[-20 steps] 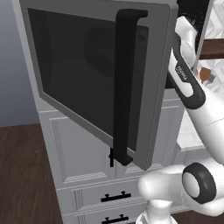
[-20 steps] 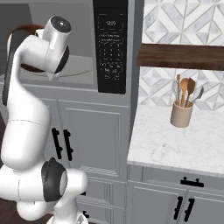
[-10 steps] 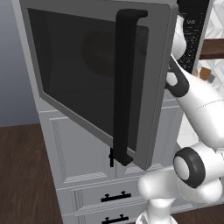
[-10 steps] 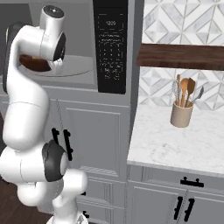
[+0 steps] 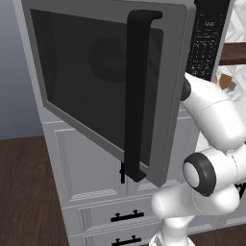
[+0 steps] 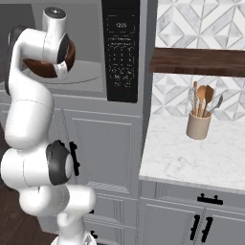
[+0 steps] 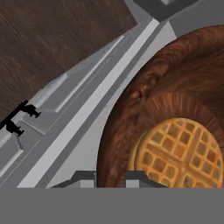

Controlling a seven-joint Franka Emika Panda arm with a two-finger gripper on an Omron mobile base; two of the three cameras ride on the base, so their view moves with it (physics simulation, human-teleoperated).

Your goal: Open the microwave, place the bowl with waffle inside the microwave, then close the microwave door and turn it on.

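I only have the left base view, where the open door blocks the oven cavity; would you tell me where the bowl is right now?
Observer: The bowl with waffle is at the mouth of the open microwave, just above its grey floor.
Operator: Thank you. Is the gripper holding it?
Observer: In the hand view the gripper has its fingertips astride the bowl's rim, one outside and one inside.
Operator: Is the waffle in place?
Observer: Yes, the waffle lies flat in the bowl's bottom.
Operator: Anything near on the right?
Observer: A cup of wooden utensils stands on the marble counter, well clear.
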